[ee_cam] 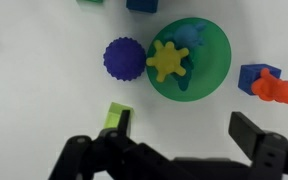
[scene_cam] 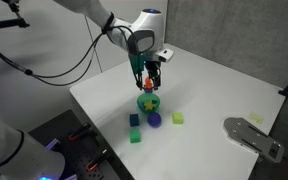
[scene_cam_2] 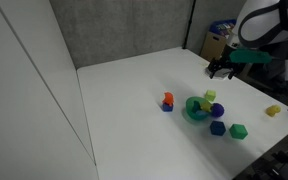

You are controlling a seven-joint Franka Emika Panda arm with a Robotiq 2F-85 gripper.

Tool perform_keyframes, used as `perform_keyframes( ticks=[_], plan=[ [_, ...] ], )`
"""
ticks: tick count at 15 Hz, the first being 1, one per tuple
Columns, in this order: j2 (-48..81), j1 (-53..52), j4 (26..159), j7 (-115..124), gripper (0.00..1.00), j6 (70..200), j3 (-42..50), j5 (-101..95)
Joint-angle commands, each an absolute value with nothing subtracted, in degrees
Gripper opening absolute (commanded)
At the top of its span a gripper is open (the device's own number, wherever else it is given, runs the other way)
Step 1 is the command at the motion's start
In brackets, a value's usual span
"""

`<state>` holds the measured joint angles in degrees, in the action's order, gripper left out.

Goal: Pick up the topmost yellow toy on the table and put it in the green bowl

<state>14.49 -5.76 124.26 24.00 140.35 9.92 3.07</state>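
The small yellow star toy (ee_cam: 169,62) lies inside the teal-green bowl (ee_cam: 212,62), beside a blue-green piece. The bowl also shows in both exterior views (scene_cam: 148,103) (scene_cam_2: 194,110), with the yellow toy in it (scene_cam: 148,99). My gripper (ee_cam: 184,140) is open and empty. It hangs above the table just beside the bowl, and it shows in both exterior views (scene_cam: 151,78) (scene_cam_2: 220,68).
Close round the bowl are a purple spiky ball (ee_cam: 124,58), a pale yellow-green cube (ee_cam: 116,117), and a blue cube (ee_cam: 256,76) with an orange toy (ee_cam: 280,90). A blue cube (scene_cam: 135,120) and a green cube (scene_cam: 136,136) sit nearby. Another yellow toy (scene_cam_2: 273,111) and a grey object (scene_cam: 254,135) lie near the table edge.
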Motion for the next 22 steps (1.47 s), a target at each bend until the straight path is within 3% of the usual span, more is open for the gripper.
perform_keyframes(
  ticks=[1, 14, 22],
  plan=[
    [8.0, -2.3, 123.6, 18.5, 1.00, 133.3, 8.0, 2.2],
    [-11.2, 4.2, 121.6, 1.8, 1.00, 106.2, 7.7, -2.6],
    [-13.1, 4.1, 121.8, -1.1, 1.00, 104.5, 7.2, -2.0]
  ],
)
